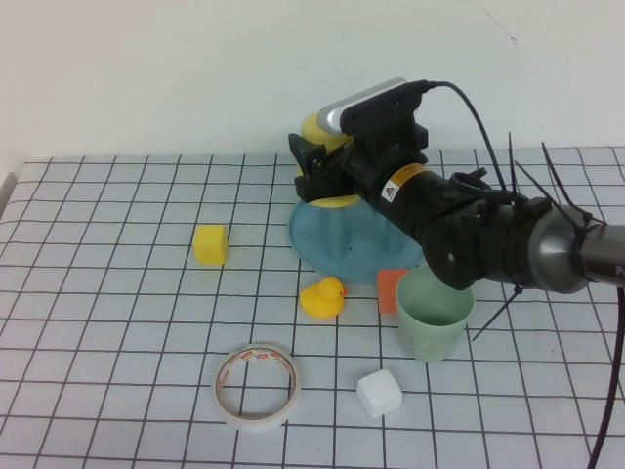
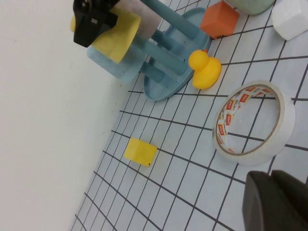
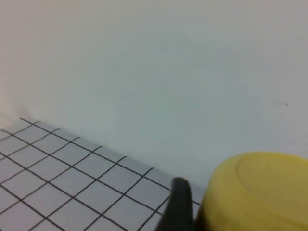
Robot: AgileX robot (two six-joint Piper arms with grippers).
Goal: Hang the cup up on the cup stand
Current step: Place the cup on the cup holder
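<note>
From the high view we see the right hand [image 1: 317, 161] clamped on the yellow cup [image 1: 320, 127], holding it over the far side of the blue cup stand [image 1: 337, 244], whose posts the arm mostly hides. The left wrist view shows those posts [image 2: 166, 21] beside the cup [image 2: 115, 33], along with the rubber duck [image 2: 204, 69], the tape roll [image 2: 254, 122] and a yellow block [image 2: 140, 151] on the gridded counter [image 2: 159, 192]. Only a dark edge of the left hand [image 2: 276, 202] appears there, its fingers together, and the right wrist view gives just the cup's flat base [image 3: 260, 192] against the wall.
</note>
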